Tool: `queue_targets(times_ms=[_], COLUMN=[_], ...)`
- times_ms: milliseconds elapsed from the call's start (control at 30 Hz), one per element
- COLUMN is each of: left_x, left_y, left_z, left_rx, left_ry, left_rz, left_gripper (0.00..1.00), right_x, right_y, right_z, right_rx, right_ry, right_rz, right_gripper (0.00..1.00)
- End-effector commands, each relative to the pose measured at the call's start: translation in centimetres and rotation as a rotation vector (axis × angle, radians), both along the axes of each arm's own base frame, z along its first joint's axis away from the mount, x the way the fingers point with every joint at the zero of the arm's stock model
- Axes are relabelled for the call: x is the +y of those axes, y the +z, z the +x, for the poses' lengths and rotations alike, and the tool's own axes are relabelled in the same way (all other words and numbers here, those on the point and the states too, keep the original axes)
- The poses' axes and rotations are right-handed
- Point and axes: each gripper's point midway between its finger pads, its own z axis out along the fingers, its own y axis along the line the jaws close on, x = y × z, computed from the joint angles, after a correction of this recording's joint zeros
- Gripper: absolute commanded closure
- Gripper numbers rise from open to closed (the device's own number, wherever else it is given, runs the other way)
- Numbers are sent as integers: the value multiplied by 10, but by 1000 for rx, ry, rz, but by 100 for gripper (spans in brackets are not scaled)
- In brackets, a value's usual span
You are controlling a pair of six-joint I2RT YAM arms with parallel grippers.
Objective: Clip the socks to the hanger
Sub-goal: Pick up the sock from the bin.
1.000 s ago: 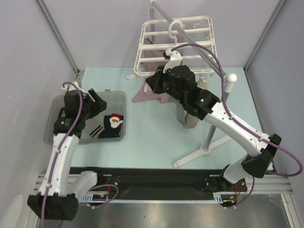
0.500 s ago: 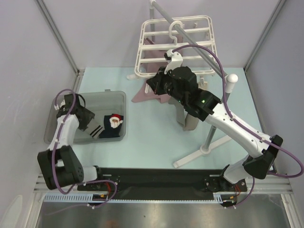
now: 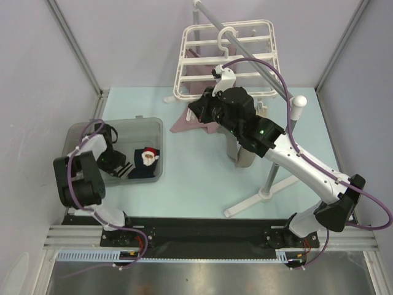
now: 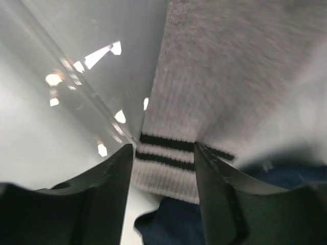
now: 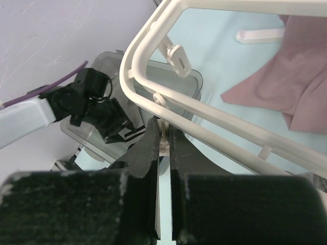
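Our left pincer (image 4: 164, 153) stands wide around the grey sock (image 4: 214, 76); our right pincer (image 5: 164, 127) grips a clip (image 5: 162, 148) of the hanger (image 5: 204, 133)

The left tool (image 4: 163, 153) has dropped into the bin (image 3: 138, 126) over the grey sock (image 4: 214, 76).

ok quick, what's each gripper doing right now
Left gripper: open, fingers either side of the black-striped cuff of the light grey sock.
Right gripper: shut on a small white plastic clip.

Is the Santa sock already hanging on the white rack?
No, the Santa sock lies in the grey bin, well apart from the white hanger.
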Motion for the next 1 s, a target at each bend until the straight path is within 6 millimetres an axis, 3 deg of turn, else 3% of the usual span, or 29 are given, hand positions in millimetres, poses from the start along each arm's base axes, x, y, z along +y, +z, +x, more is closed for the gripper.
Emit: queue_targets(times_ms=[0, 67, 133, 167, 300, 333, 433, 533, 600, 733, 800, 967], left_x=[-5, -8, -7, -7, 1, 2, 1, -7, -12, -38, -46, -92], left_y=[-14, -19, -18, -18, -1, 7, 26, 61, 95, 157, 187, 232], left_z=[-2, -1, 1, 0, 3, 3, 6, 16, 23, 35, 30, 28], left_rx=[101, 103, 80, 73, 21, 7, -36, -186, -316, -568, -659, -862], left_ry=[55, 56, 66, 69, 67, 62, 36, -24, -93, -252, -272, -390], left_rz=[-59, -76, -73, -67, -17, -7, -7, -10, 7, 19, 29, -137], left_gripper=[46, 52, 65, 75, 91, 100, 100, 100, 100, 100, 100, 100], right_x=[-1, -1, -1, -1, 0, 0, 2, 4, 6, 7, 7, 7], right_y=[4, 4, 3, 5, 3, 3, 1, 0, -1, 1, 1, 5], right_z=[-9, -8, -8, -9, -10, -10, -10, -11, -10, -11, -12, -14], right_rx=[2, 4, 4, 3, 4, 3, 6, 7, 4, 1, 1, -7], right_ry=[19, 18, 17, 17, 20, 22, 22, 29, 34, 36, 40, 48], right_rz=[17, 17, 15, 19, 14, 13, 8, 9, 10, 14, 15, 22], right_gripper=[100, 100, 100, 100, 100, 100, 100, 100, 100, 100, 100, 100])
